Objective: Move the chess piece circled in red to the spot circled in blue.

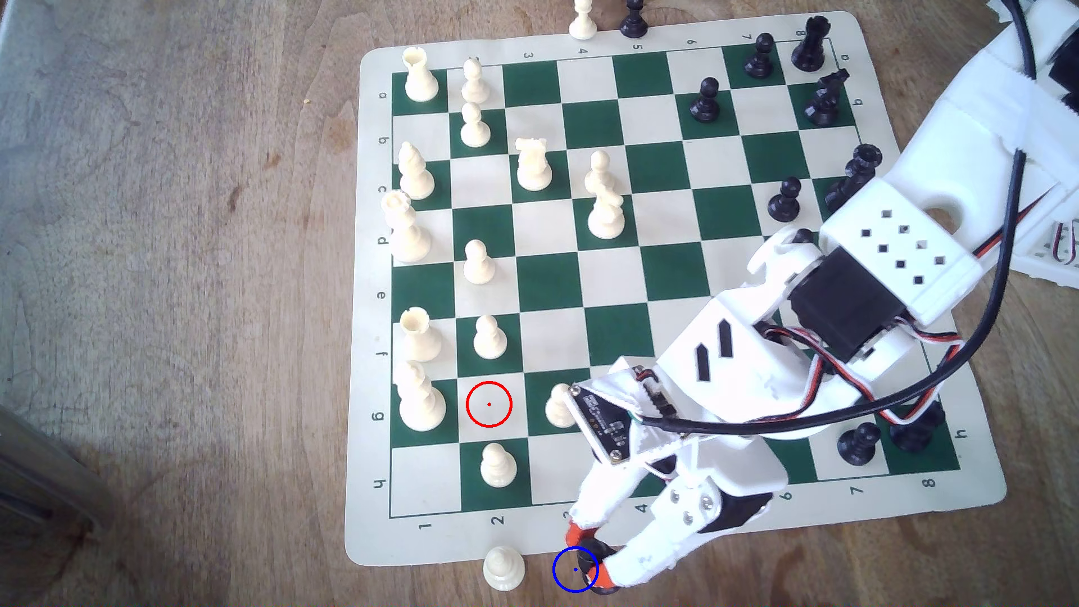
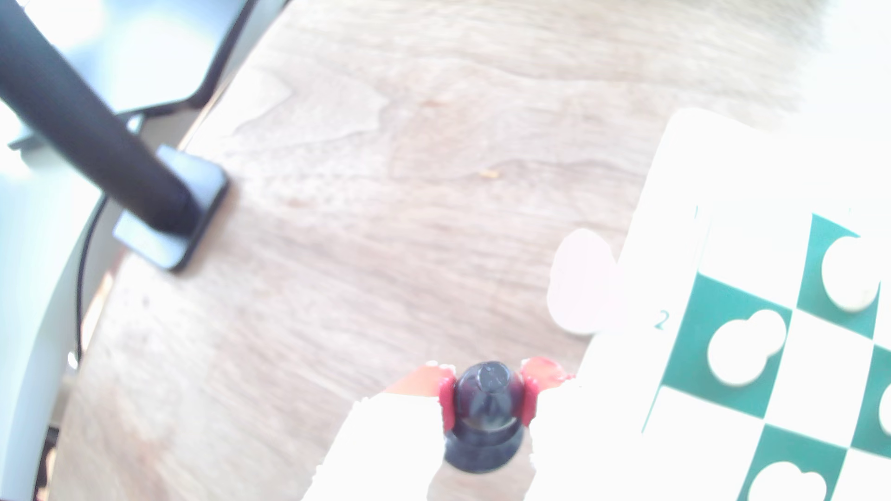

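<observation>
My gripper (image 1: pixel 591 554) clamps the piece (image 2: pixel 484 414) over the spot (image 1: pixel 575 569), beside the board (image 1: pixel 373 543); uneven release could tip it.

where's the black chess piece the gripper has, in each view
Exterior view: the black chess piece sits at the bottom edge, off the board, between the orange fingertips by the blue ring.
Wrist view: bottom centre, clamped between red pads.
Shared landmark: the cream pawn off the board.
</observation>
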